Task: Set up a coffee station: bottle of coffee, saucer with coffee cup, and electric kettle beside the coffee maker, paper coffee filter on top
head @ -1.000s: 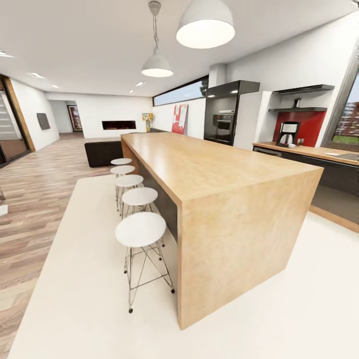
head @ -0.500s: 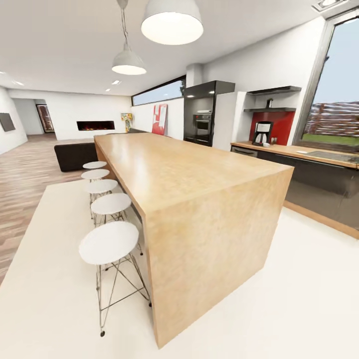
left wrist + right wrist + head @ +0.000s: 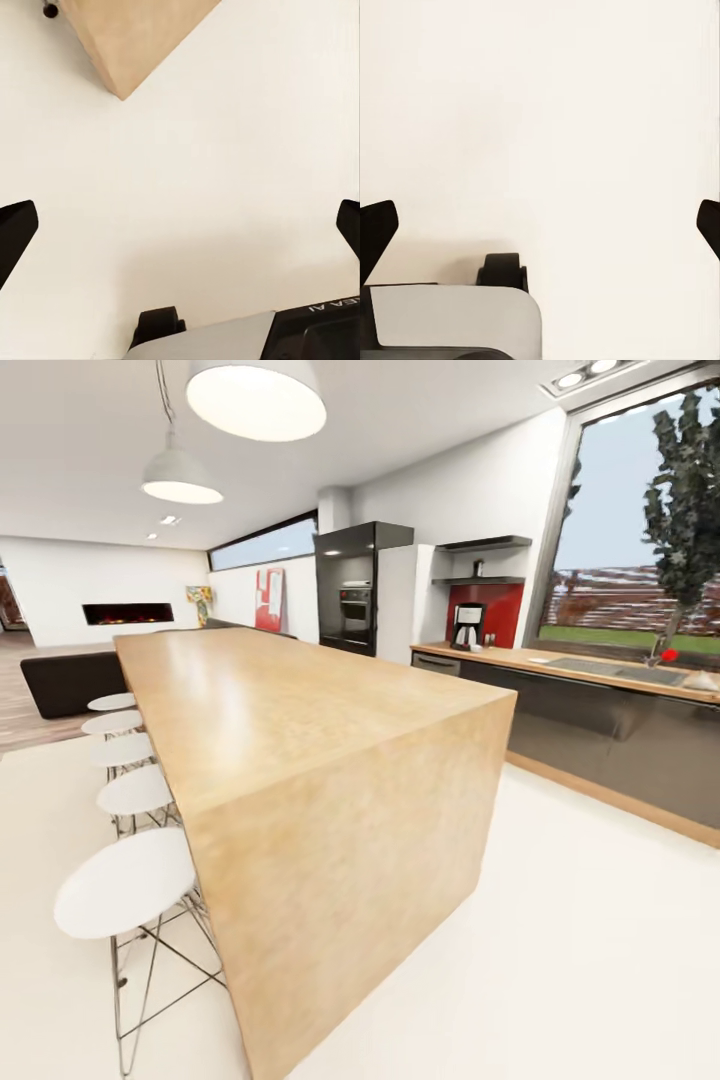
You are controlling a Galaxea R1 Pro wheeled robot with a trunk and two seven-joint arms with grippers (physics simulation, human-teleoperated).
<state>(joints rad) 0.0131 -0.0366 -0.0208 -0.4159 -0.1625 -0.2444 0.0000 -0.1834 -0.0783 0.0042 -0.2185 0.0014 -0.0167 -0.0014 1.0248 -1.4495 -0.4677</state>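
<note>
From the head camera, the coffee maker (image 3: 467,627) stood at the far end of the kitchen bench (image 3: 560,663), against a red wall panel (image 3: 500,610), well apart from the robot. Above the coffee maker a small dark object, probably the bottle of coffee (image 3: 478,568), sat on the lower kitchen shelf (image 3: 478,580); it was too small to confirm. Judged from its look, the jar would be rigid, light and smooth, best taken around its body below the lid, while the coffee maker's glass carafe would be fragile. A large wooden island (image 3: 300,760) lay between the robot and the coffee maker, with white stools (image 3: 125,880) along its far side; open pale floor (image 3: 560,920) ran between the island and the bench toward the coffee maker. In the left wrist camera, the left hand (image 3: 180,225) was spread wide and held nothing, above the floor near the island's corner (image 3: 124,45). In the right wrist camera, the right hand (image 3: 540,225) was likewise wide apart and empty, over bare floor.
</note>
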